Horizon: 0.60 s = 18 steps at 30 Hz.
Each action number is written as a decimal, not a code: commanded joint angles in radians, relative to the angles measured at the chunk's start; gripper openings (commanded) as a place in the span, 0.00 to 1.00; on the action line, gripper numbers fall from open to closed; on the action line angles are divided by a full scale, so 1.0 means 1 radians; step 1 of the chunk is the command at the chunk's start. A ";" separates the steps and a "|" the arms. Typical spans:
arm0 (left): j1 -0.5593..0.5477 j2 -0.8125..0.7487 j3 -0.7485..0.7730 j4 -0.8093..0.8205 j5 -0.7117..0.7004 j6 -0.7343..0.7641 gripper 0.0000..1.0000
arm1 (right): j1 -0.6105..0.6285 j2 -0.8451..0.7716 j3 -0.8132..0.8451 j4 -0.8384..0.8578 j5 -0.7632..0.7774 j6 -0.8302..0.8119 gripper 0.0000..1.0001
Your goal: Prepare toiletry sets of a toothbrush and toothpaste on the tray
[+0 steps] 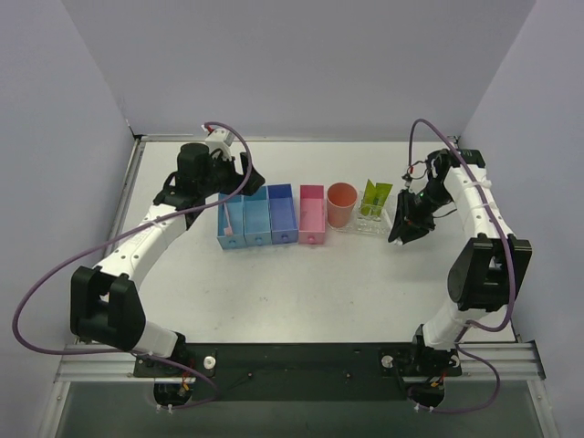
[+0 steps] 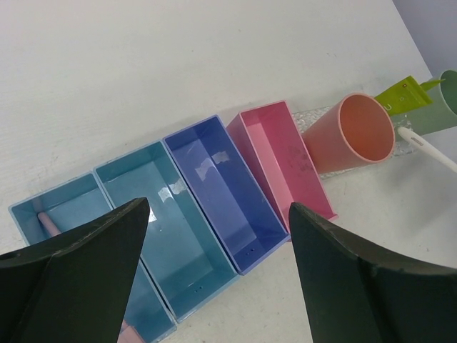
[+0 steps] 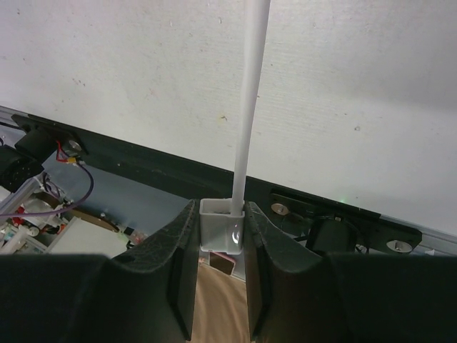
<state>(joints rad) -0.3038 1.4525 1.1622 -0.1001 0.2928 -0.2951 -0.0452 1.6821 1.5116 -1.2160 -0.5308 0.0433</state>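
Observation:
My right gripper (image 3: 221, 214) is shut on the square white end of a toothbrush (image 3: 251, 100); its thin white stick points away from the jaws. In the top view this gripper (image 1: 401, 228) is just right of the clear tray (image 1: 379, 228). A lime-yellow toothpaste tube (image 1: 375, 193) stands in a green cup on the tray, also seen from the left wrist (image 2: 401, 93). Another toothbrush (image 1: 224, 222) with a pinkish end lies in the leftmost blue bin (image 2: 43, 218). My left gripper (image 2: 218, 207) is open and empty above the blue bins (image 1: 243, 187).
Three blue bins (image 1: 257, 221) and a pink box (image 1: 311, 214) stand in a row mid-table. An orange cup (image 1: 341, 204) stands on the tray's left end, next to the green cup (image 2: 446, 107). Grey walls close in the table on three sides.

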 commanded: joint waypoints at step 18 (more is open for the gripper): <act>0.009 0.048 0.082 0.057 0.009 -0.003 0.89 | -0.035 0.100 0.091 -0.059 -0.086 0.003 0.00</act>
<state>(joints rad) -0.3031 1.4910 1.1873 -0.0937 0.2932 -0.2958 -0.0654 1.7752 1.5646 -1.2224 -0.5804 0.0448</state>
